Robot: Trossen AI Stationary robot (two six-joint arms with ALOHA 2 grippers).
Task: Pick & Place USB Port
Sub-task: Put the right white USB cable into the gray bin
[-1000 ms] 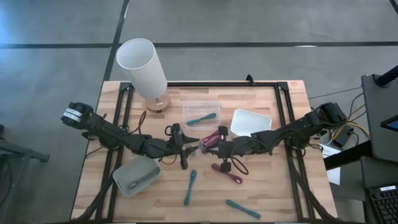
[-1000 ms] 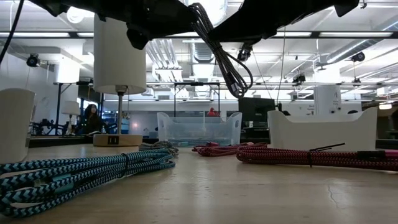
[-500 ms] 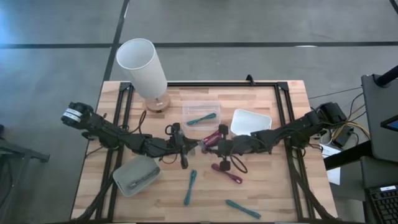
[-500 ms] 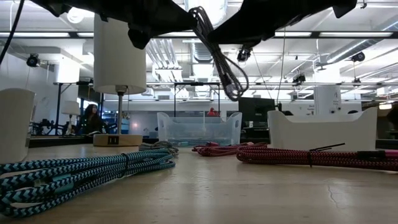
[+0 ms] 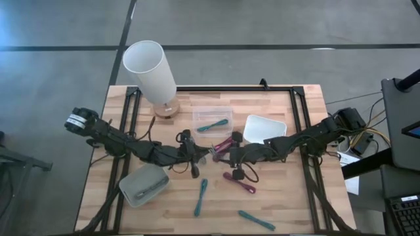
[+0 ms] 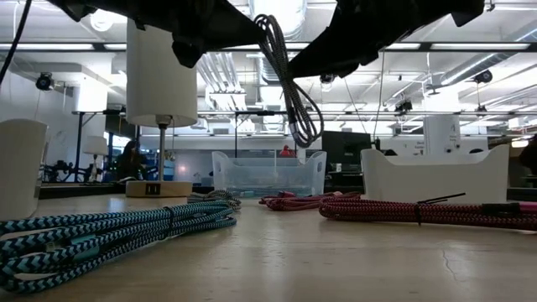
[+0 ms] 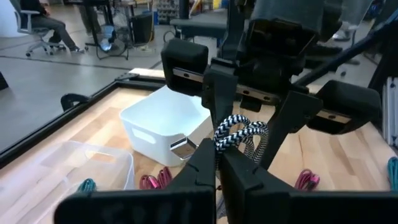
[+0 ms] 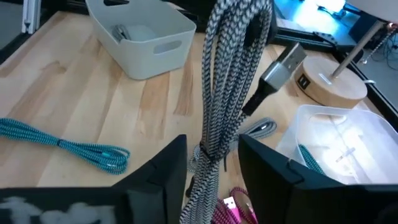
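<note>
Both claws are met nose to nose above the middle of the wooden tabletop [image 5: 302, 196], and a bundled black-and-white braided USB cable [image 8: 227, 93] is held by the left one alone. The left claw [image 7: 216, 165] is seen with its fingers drawn nearly together, pinched on a loop of the bundle right at its tips. The right claw [image 8: 211, 155] is set wider, its two dark fingers open on either side of the hanging coil, with the silver USB plug [image 8: 283, 65] jutting out just beyond the fingers. In the low view the cable [image 6: 294, 92] is hung clear of the tabletop under both arms.

Just beyond the left claw, a white rectangular plastic bin [image 7: 161, 124] is seen, with a clear plastic tray [image 7: 74, 165] beside it and a pink braided cable [image 7: 152, 182] between them. Past the right claw, a grey plastic bin [image 8: 140, 34] is placed well apart, a teal braided cable [image 8: 68, 149] is laid nearer, and a round wooden lamp base [image 8: 326, 84] is seen close behind the plug.
</note>
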